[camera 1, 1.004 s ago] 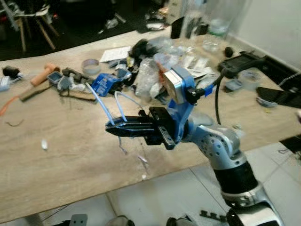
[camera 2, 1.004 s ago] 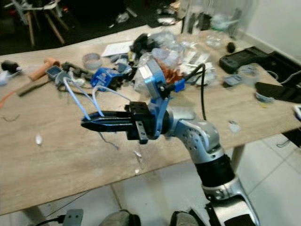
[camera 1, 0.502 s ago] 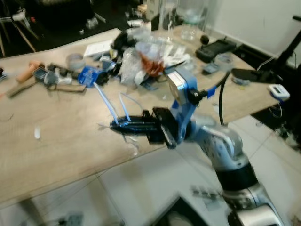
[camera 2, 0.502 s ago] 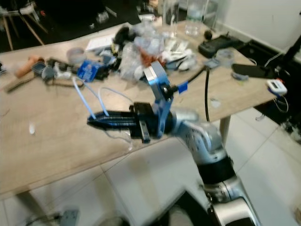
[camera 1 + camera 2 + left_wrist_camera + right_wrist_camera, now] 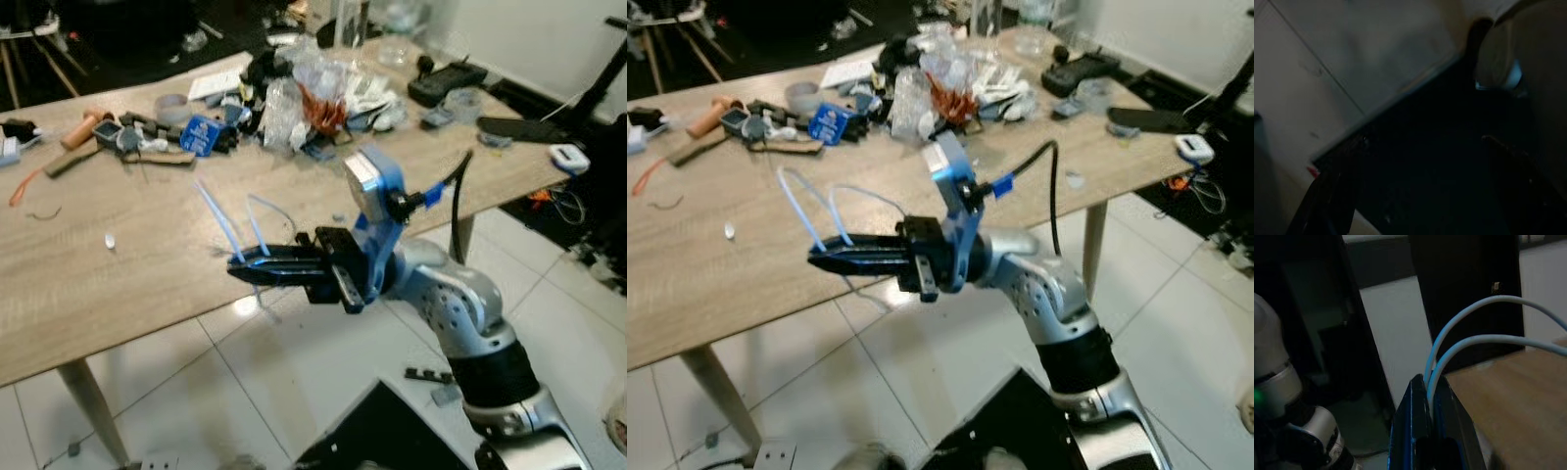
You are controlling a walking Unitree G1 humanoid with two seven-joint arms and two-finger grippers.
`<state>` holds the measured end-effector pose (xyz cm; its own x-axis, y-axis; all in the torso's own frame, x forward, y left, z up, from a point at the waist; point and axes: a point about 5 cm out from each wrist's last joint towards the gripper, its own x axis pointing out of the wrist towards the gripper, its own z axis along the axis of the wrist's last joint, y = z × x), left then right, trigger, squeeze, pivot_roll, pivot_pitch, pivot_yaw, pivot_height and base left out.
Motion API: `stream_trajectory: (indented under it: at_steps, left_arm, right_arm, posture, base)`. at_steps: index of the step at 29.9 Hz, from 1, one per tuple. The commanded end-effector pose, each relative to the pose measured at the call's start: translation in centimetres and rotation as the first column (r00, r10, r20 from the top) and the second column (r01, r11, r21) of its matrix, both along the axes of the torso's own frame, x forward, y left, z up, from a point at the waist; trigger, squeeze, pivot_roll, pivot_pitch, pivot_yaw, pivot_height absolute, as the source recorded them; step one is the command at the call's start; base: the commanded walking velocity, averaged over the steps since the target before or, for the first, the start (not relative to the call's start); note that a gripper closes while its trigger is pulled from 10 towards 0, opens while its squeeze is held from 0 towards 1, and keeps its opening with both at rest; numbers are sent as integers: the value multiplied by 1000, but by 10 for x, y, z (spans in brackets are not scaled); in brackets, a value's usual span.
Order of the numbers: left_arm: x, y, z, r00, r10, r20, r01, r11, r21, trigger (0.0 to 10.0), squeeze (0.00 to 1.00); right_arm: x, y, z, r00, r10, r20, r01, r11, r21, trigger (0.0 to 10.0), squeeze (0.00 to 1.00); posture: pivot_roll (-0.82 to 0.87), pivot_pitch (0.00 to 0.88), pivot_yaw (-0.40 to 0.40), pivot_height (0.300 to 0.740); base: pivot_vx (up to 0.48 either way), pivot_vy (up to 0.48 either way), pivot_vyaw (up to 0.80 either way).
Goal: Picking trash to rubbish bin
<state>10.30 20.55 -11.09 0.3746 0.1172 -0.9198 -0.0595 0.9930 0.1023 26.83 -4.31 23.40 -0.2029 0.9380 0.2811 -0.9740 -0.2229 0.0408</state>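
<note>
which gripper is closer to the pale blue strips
Right. The right gripper is shut on the pale blue strips, at the table's front edge. The left gripper hangs idle over a black bin, away from them.

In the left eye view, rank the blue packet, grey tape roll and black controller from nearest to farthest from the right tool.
From the right tool, shut on white zip ties:
1. Blue packet, mid-table, beyond the tool.
2. Grey tape roll, just behind the packet.
3. Black controller, far right corner.
</note>
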Motion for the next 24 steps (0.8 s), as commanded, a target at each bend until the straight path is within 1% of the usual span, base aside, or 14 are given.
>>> stream_trajectory:
  at_steps: [1, 3, 4, 5, 6, 7, 9, 11, 12, 13, 17, 20, 21, 24]
  left_arm:
    - [-6, -12, -3, 999, -26, -22, 25, 999, -39, 10000, 0]
    - [-6, -12, -3, 999, -29, -22, 28, 999, -39, 10000, 0]
    - [-6, -12, -3, 999, -29, -22, 28, 999, -39, 10000, 0]
    - [-6, -12, -3, 999, -29, -22, 28, 999, -39, 10000, 0]
    - [-6, -12, -3, 999, -29, -22, 28, 999, -39, 10000, 0]
    - [-6, -12, -3, 999, -29, -22, 28, 999, -39, 10000, 0]
    - [-6, -12, -3, 999, -29, -22, 28, 999, -38, 10000, 0]
    - [-6, -12, -3, 999, -29, -22, 28, 999, -38, 10000, 0]
    - [-6, -12, -3, 999, -29, -22, 28, 999, -38, 10000, 0]
    - [-6, -13, -3, 999, -29, -22, 28, 999, -39, 10000, 0]
    - [-6, -13, -3, 999, -30, -23, 29, 999, -39, 10000, 0]
    - [-6, -13, -4, 999, -34, -23, 33, 999, -39, 10000, 0]
    - [-6, -13, -4, 999, -34, -23, 33, 999, -39, 10000, 0]
    - [-6, -14, -4, 999, -35, -23, 34, 999, -39, 10000, 0]
  right_arm:
    - [-3, 5, 1, 1000, 18, 22, -18, 1000, -2, 10000, 0]
    - [0, 10, -8, 999, -24, 32, 26, 998, -64, 10000, 0]
    - [0, 10, -8, 999, -24, 32, 26, 998, -64, 10000, 0]
    - [2, 12, -12, 998, -44, 39, 47, 995, -91, 10000, 0]
    - [4, 17, -23, 996, -69, 49, 76, 984, -161, 10000, 0]
    - [4, 17, -23, 996, -69, 49, 76, 984, -161, 10000, 0]
    - [9, 21, -36, 991, -121, 63, 133, 963, -233, 10000, 0]
    - [14, 23, -46, 984, -163, 71, 177, 943, -282, 10000, 0]
    - [14, 23, -46, 984, -163, 71, 177, 943, -282, 10000, 0]
    - [16, 24, -54, 981, -181, 73, 195, 928, -318, 10000, 0]
    - [16, 24, -60, 979, -188, 72, 202, 916, -346, 10000, 0]
    - [15, 25, -74, 979, -178, 99, 203, 886, -416, 10000, 0]
    - [15, 25, -74, 979, -178, 99, 203, 886, -416, 10000, 0]
    - [16, 25, -85, 978, -177, 112, 209, 857, -471, 10000, 0]
  posture:
    - [25, 123, -10, 740]
    - [25, 123, -10, 740]
    - [25, 123, -10, 740]
    - [25, 123, -10, 740]
    - [24, 126, -11, 740]
    - [24, 126, -11, 740]
    - [27, 125, -13, 740]
    - [27, 125, -13, 740]
    - [27, 125, -13, 740]
    - [30, 123, -14, 740]
    - [30, 122, -15, 740]
    - [30, 118, -17, 740]
    - [30, 118, -17, 740]
    - [31, 118, -18, 740]
  base:
    - [-300, 0, 0]
    - [-306, 0, 0]
    - [-304, 0, 0]
    - [-304, 0, 0]
    - [-304, 0, 0]
    - [-304, 0, 0]
    - [-302, 0, 0]
    - [-306, 0, 0]
    - [-304, 0, 0]
    - [-300, 0, 0]
    - [-306, 0, 0]
    - [-304, 0, 0]
    - [-304, 0, 0]
    - [-305, 0, 0]
